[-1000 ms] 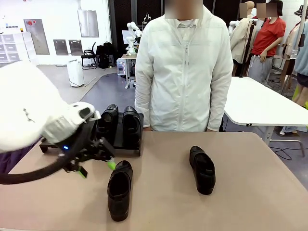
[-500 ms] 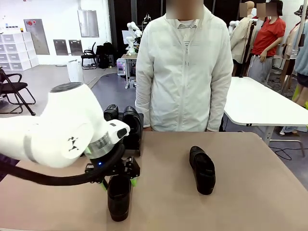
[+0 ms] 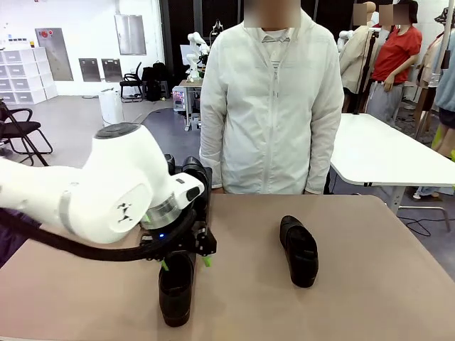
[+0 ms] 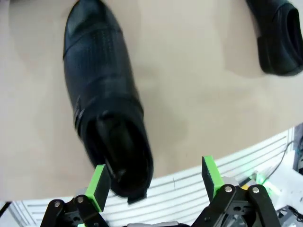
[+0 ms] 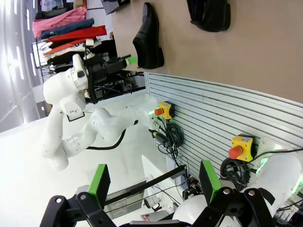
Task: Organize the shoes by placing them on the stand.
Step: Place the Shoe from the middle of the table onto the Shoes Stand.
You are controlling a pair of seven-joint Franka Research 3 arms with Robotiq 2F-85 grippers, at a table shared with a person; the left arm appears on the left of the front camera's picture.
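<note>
From the front, the left gripper (image 3: 186, 262) is hanging wide open directly over the near shoe (image 3: 175, 297). The shoe's long axis is running from the stand (image 3: 207, 206) towards the robot's side. A pair (image 3: 195, 172) is sitting on the stand, and the other shoe (image 3: 298, 250) is lying well apart to the right.

Through the left wrist, the near shoe (image 4: 102, 104) is glossy black leather with a rounded toe. Its open heel is sitting under one pad (image 4: 98, 185), off-centre between the fingers.

Through the right wrist, the right gripper (image 5: 154, 182) is gaping wide, well off the table (image 5: 265, 52), so the left arm is looking far nearer.
</note>
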